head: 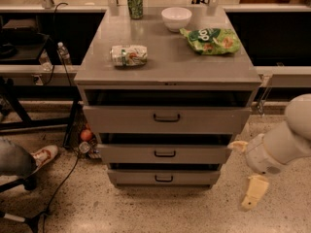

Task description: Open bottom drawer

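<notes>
Grey metal is filling the middle of the shot: a cabinet (167,72) with three drawers stacked down its front. The bottom drawer (131,177) is sitting lowest on the cabinet, just above the floor. It is the shallowest panel, with a small black handle (164,178) at its centre. A dark gap is showing above each drawer front, but what is lying inside cannot be made out.

On the cabinet top, a white bowl (176,18) is standing at the back, with its contents not showing. A green can (135,3) is standing upright to the left of it. A green snack bag (211,41) is lying towards the right edge, and a white-and-green can (128,55) is lying on its side towards the left edge.

The gripper (241,174) is hanging to the right of the cabinet, level with the two lower drawers and clear of them. Its two cream fingers (255,192) are spreading well apart, with nothing between them.

Left of the cabinet, a clear water bottle (63,53) is standing on a low shelf. An orange ball (86,135) is resting by the cabinet's lower left corner. A shoe (43,155) and a black cable (58,191) are lying on the speckled floor (160,210). Nothing is standing in front of the drawers.
</notes>
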`<state>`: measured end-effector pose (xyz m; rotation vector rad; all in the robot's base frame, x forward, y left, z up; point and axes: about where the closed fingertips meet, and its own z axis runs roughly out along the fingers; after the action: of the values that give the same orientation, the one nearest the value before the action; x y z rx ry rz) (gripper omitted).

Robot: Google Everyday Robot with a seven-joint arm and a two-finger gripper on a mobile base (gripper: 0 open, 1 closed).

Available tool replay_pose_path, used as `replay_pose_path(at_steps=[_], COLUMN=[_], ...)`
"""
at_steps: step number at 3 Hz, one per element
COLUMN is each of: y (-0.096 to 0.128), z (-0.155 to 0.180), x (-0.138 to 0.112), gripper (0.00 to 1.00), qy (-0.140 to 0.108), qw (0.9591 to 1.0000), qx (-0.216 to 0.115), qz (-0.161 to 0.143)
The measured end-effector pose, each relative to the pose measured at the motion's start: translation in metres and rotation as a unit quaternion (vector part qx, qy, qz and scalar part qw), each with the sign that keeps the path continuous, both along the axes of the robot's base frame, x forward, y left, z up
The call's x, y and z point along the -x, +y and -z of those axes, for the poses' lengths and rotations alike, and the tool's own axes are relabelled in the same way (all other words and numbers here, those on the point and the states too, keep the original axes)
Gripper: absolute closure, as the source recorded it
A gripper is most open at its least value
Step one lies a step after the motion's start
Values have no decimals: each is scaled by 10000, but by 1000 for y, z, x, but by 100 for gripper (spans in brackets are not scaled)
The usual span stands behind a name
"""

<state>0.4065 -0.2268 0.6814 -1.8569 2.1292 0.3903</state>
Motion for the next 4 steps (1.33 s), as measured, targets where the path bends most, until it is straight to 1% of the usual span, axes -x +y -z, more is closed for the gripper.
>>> replay_pose_path(at_steps=[1, 2, 3, 4], y=[12, 24, 24, 28], z=[67, 149, 149, 178], x=[-6, -9, -9, -16], gripper=[0, 0, 0, 0], qy=[194, 485, 484, 432], qw=[9989, 9949, 9949, 9928], qx=[-381, -871, -872, -1030], qz=[-201, -171, -173, -438])
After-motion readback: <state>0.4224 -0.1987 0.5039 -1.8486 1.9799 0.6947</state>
